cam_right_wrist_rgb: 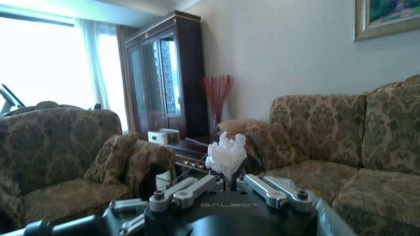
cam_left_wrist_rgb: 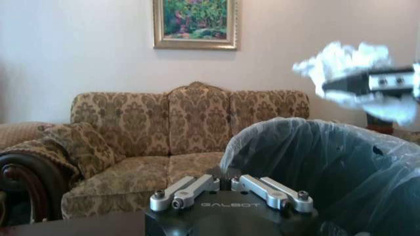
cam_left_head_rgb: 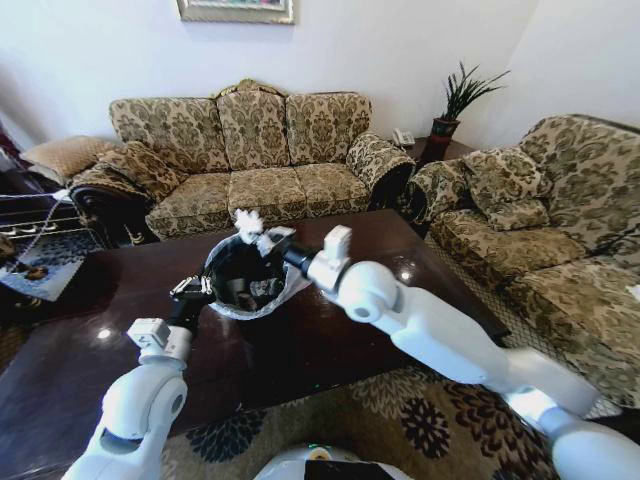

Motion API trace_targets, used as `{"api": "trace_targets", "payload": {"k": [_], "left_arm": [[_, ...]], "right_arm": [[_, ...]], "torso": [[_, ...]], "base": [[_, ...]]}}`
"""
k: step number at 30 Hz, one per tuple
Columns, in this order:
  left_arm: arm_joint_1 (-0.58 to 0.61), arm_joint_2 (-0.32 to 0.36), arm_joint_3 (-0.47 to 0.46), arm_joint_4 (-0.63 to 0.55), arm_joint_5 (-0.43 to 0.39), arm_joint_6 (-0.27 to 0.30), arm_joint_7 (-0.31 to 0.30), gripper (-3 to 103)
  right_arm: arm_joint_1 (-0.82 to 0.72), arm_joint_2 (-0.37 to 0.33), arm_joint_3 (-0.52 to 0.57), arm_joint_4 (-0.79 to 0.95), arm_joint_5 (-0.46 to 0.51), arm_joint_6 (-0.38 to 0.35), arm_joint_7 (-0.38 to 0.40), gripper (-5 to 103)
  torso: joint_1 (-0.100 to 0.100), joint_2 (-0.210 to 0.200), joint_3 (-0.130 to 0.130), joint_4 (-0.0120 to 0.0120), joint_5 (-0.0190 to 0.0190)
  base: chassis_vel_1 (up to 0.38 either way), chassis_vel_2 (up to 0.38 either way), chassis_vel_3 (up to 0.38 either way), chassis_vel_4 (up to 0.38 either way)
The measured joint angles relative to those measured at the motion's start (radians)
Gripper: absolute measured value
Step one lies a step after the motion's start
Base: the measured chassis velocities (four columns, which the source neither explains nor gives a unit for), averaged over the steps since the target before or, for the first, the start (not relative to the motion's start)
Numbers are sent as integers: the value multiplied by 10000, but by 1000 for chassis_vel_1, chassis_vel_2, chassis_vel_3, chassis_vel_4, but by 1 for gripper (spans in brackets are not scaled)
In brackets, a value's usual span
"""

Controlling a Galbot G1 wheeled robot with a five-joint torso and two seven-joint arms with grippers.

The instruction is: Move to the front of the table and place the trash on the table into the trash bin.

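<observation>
Over dark table (cam_left_head_rgb: 330, 350), GALBOT-marked right gripper (cam_left_head_rgb: 262, 240) pinches tissue (cam_left_head_rgb: 247, 221) above left gripper's (cam_left_head_rgb: 195, 290) clasped bin (cam_left_head_rgb: 250, 275).

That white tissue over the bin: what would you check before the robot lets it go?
1. Tissue gripped by the right gripper: ok, pinched between its fingers.
2. Tissue above the trash bin opening: ok, it sits over the far rim, though only just inside.
3. Bin held steady: ok, the left gripper holds the left rim.
4. Bin liner open: ok, the bag is folded over the rim.
5. Room in the bin: ok, some scraps at the bottom, far from full.
6. Table free of other trash: cannot tell, the arms hide part of it.
</observation>
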Motion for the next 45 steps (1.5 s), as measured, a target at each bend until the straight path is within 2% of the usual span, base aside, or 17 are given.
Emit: {"api": "trace_targets", "payload": {"k": [6, 8, 9, 10, 11, 12, 14, 15, 18, 20, 24, 27, 37, 40, 43, 44, 45], "left_arm": [[-23, 3, -56, 23, -29, 17, -142, 3], [-19, 3, -58, 7, -35, 33, -158, 3], [0, 3, -62, -24, -42, 51, -172, 3], [15, 3, -67, -42, -45, 55, -180, 3], [28, 3, -70, -56, -47, 58, -188, 3], [28, 3, -70, -56, -47, 58, -188, 3], [35, 11, -67, -67, -51, 61, -201, 3], [35, 11, -67, -67, -51, 61, -201, 3], [-16, 64, -43, -62, -54, 60, -217, 3], [-37, 76, -37, -61, -61, 60, -217, 3], [-57, 80, -13, -67, -84, 77, -202, 3], [-58, 76, -13, -74, -86, 81, -195, 3], [-76, 17, -14, -96, -88, 84, -166, 3], [-98, 18, -13, -96, -89, 85, -161, 3], [-115, 32, -16, -97, -100, 88, -153, 3], [-118, 32, -17, -96, -102, 90, -148, 3], [-118, 32, -17, -96, -102, 90, -148, 3]], "right_arm": [[-142, -144, -311, -35, -431, -76, -6, 29], [-144, -128, -343, -79, -453, -83, 1, 29], [-157, -72, -404, -210, -548, -87, 8, 40], [-171, -39, -428, -280, -590, -95, 9, 40], [-185, -6, -437, -354, -623, -115, 15, 45], [-185, -6, -437, -354, -623, -115, 15, 45], [-228, 48, -445, -465, -713, -122, 71, 56], [-228, 48, -445, -465, -713, -122, 71, 56], [-238, 37, -445, -464, -808, -123, 79, 73], [-238, 20, -445, -463, -829, -122, 79, 73], [-236, 11, -435, -484, -858, -103, 65, 94], [-207, 86, -465, -529, -858, -65, 47, 99], [-81, 284, -877, -653, -1150, 43, -356, 100], [13, 271, -955, -676, -1692, -84, -563, 100], [197, 159, -768, -831, -3494, -532, -1965, 100], [278, 118, -754, -882, -3987, -537, -2258, 100], [278, 118, -754, -882, -3987, -537, -2258, 100]], "torso": [[0, 0, 0, 0, 3], [0, 0, 0, 1, 2], [0, 0, 0, 2, 1], [0, 0, 0, 2, 1], [-1, 0, 0, 3, 1], [-1, 0, 0, 3, 1], [-1, 0, 0, 2, 1], [-1, 0, 0, 2, 1], [-1, 0, 0, 2, 1], [-1, 0, 0, 2, 1], [0, 0, 0, 0, 1], [-1, 0, 0, 1, 1], [-1, 0, 0, 2, 1], [-1, 0, 0, 2, 1], [-1, 0, 0, 1, 1], [-1, 0, 0, 1, 1], [-1, 0, 0, 1, 1]], "base": [[0, 0, 0, 0], [0, 0, 0, 0], [0, 0, 0, 0], [0, 0, 0, 0], [0, 0, 0, 0], [0, 0, 0, 0], [0, 0, 0, 0], [0, 0, 0, 0], [0, 0, 0, 0], [0, 0, 0, 0], [0, 0, 0, 0], [0, 0, 0, 0], [0, 0, 0, 0], [0, 0, 0, 0], [0, 0, 0, 0], [0, 0, 0, 0], [0, 0, 0, 0]]}}
